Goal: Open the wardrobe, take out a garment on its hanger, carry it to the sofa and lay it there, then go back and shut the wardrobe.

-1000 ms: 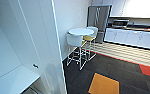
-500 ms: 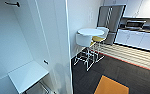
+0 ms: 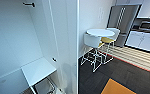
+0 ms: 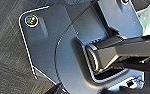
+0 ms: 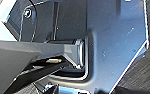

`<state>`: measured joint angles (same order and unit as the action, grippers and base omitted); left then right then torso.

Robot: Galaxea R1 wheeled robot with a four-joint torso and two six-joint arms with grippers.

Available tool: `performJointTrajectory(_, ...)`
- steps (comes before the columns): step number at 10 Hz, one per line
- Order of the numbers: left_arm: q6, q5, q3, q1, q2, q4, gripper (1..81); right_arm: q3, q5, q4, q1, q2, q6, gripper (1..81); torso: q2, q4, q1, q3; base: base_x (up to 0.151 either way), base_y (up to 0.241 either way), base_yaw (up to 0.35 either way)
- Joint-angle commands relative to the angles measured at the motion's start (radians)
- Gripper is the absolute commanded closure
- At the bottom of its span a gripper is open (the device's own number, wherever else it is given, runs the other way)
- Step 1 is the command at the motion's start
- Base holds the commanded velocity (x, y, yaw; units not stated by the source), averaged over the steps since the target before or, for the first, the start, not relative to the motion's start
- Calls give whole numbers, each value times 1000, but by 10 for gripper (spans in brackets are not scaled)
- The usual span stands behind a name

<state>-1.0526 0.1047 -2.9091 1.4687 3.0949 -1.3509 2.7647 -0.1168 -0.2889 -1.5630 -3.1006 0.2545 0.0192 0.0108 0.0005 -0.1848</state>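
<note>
Tall white flat panels point(image 3: 63, 37) stand very close on the left of the head view, ending in a vertical edge; I cannot tell whether they belong to the wardrobe. A small dark knob point(image 3: 54, 59) sits low on one panel. A white ledge point(image 3: 38, 70) juts out below. In both wrist views the robot's own dark plate and bar hang over dark carpet point(image 4: 6, 37) point(image 5: 141, 72).
A black wall peg point(image 3: 29, 4) is high up. To the right are a round white table point(image 3: 100, 32), white chairs point(image 3: 91, 41) and a yellow-seated stool point(image 3: 107, 40). Behind them are a steel fridge point(image 3: 122, 20) and kitchen cabinets point(image 3: 146, 40). An orange floor patch point(image 3: 118, 87) lies on dark carpet.
The whole head picture has shifted to the right, so the camera has turned left. The white panels now take up more of the picture.
</note>
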Motion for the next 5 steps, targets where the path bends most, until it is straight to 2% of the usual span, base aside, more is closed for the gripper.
performJointTrajectory(1,0,-42,-5,-31,4,-8,10,-7,51,-6,23,-14,-3,10,0,0,0,0,0,0,260)
performJointTrajectory(5,0,-56,-5,-27,9,-10,10,-7,51,-4,33,-14,-4,10,0,0,0,0,0,0,261)
